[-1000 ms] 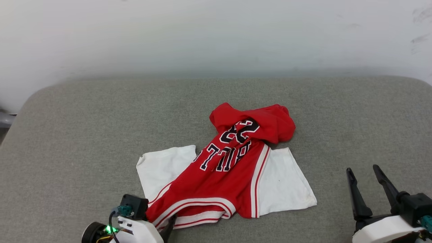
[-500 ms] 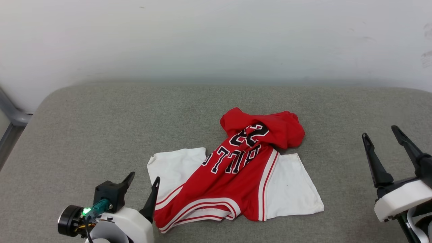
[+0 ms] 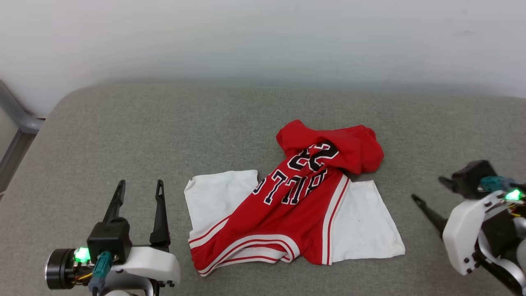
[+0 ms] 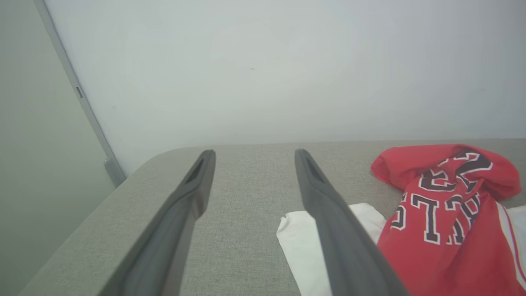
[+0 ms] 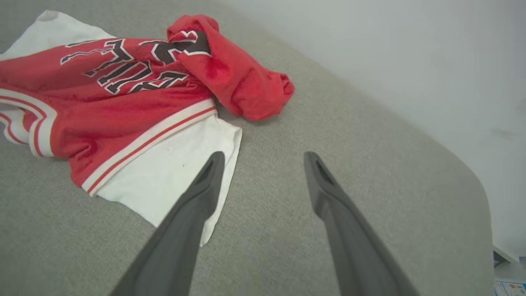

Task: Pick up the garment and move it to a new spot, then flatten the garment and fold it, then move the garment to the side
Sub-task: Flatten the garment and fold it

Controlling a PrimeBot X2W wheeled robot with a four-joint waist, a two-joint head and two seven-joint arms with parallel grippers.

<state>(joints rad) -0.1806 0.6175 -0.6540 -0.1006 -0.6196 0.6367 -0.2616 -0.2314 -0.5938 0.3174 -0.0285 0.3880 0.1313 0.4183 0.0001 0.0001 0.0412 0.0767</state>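
**Both pincers spread and empty, garment lying between them**

Holds the left pincer with its fingers wide apart, clamped on nothing, above the grey padded surface. Has the garment just to that pincer's right and apart from it, a white sleeve being the part nearest the right finger. Holds the right pincer likewise spread and empty, tips turned toward the garment. Has the other white sleeve just ahead and to the left of this pincer's left finger, a small gap showing between them in the head view. Sees the red body rumpled on the surface between the two pincers, lettering and number face up, far end bunched into a red heap ahead and left of the right pincer's tips. Faces a pale wall beyond the left pincer's tips, with a grey frame post to their left
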